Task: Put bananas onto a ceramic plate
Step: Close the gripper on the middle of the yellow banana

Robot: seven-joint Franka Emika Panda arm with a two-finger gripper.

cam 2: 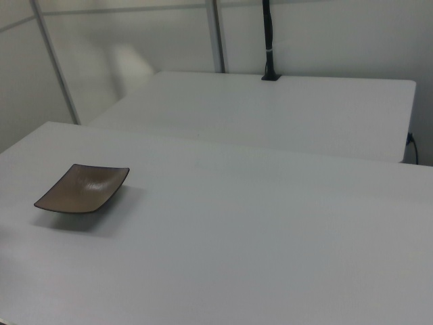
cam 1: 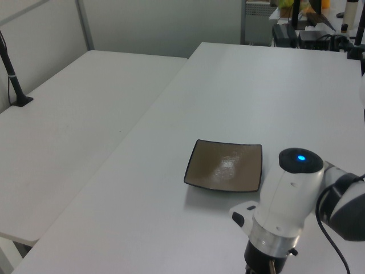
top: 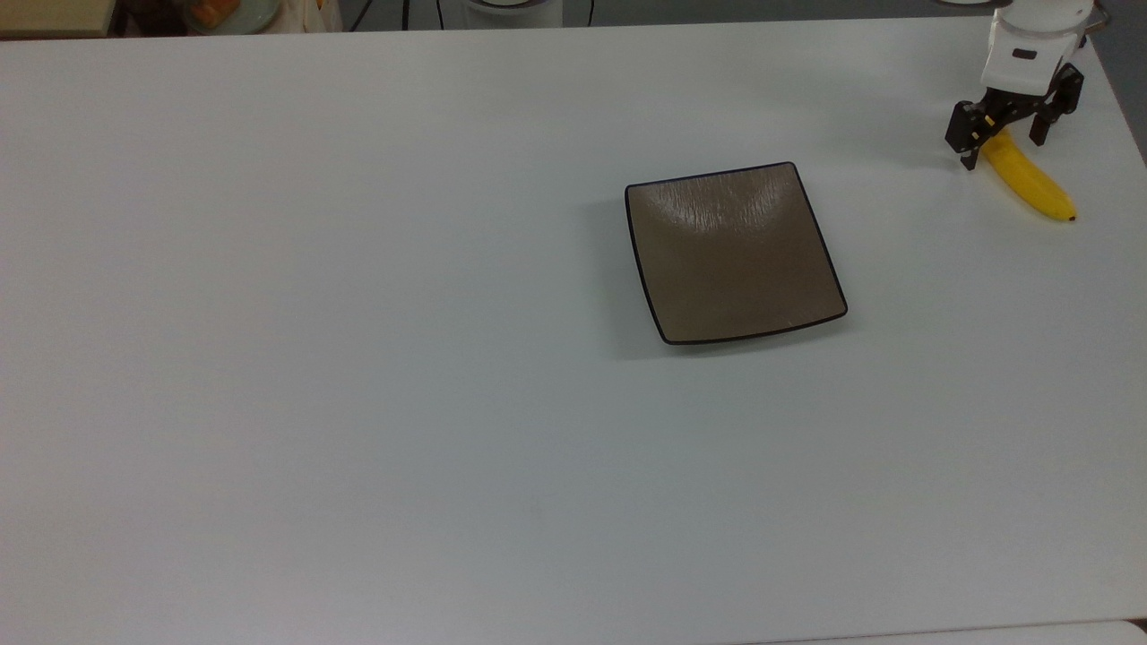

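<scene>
The square brown ceramic plate (top: 735, 253) is sitting bare mid-table, while the yellow banana (top: 1029, 177) is lying well apart at the top view's far right, so pickup, carry and placement are all remaining. The gripper (top: 1011, 133) is tilted slightly off straight down, its fingers spread and straddling the banana's stem end, not yet pinching it.
</scene>
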